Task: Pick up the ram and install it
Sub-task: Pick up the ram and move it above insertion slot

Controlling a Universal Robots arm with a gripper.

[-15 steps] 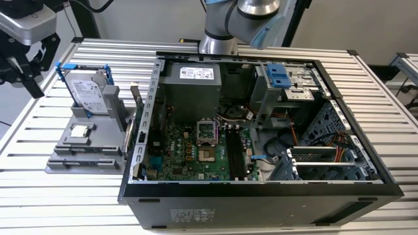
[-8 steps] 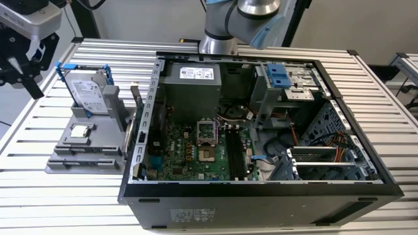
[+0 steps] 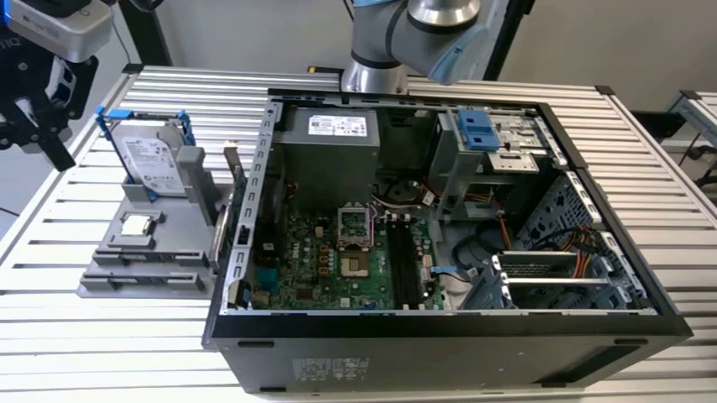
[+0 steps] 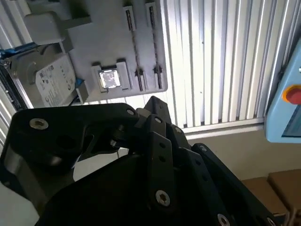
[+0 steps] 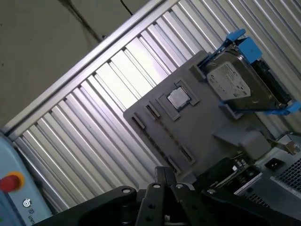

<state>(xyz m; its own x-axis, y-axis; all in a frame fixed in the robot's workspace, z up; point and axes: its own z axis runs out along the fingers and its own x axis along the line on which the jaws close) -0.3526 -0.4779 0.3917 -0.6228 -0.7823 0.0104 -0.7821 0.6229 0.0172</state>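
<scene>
Exterior view: ram [image 3: 232,193], axis 3-to-9, is placed at 4 o'clock of claw [image 3: 34,144]; claw state cannot be told.

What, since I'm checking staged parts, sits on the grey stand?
A hard drive in a blue frame stands on edge at one end; a square chip lies in a pocket mid-stand. The stand's surface under the drive and behind its grey block is covered.

Grey holder [image 3: 168,256], blue-framed silver drive [image 3: 149,161] — green motherboard [image 3: 314,269].
</scene>
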